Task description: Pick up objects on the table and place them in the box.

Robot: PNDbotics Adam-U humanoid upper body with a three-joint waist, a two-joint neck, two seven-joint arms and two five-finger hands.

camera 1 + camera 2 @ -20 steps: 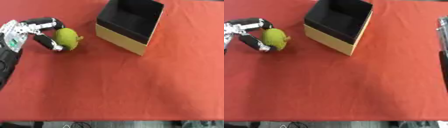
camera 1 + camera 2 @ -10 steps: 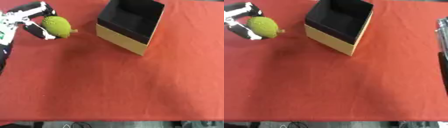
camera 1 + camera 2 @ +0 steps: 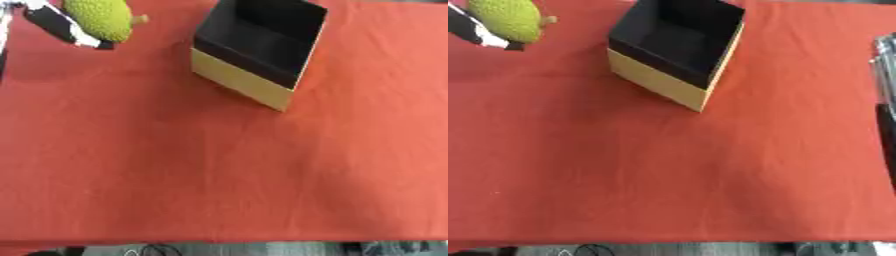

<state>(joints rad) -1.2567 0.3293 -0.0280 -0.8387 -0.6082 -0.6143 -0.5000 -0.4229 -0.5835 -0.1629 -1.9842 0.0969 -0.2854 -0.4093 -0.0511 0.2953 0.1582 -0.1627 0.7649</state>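
One red desk (image 3: 219, 190) is all I see close to me. Farther back sits the box (image 3: 254, 50), open on top, black inside, tan outside. It stands turned a bit. At the far left corner my left hand (image 3: 61, 27) holds the bumpy green fruit (image 3: 98, 19) up above the desk, left of the box. Its fingers (image 3: 483, 34) curl round the fruit. My right arm (image 3: 884, 85) shows at the right edge; I cannot see that hand.

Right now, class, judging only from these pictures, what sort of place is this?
Probably a robot test bench: a plain red tablecloth, one open black-lined cardboard box, a bumpy green toy fruit held by the left hand, and cables at the near edge.
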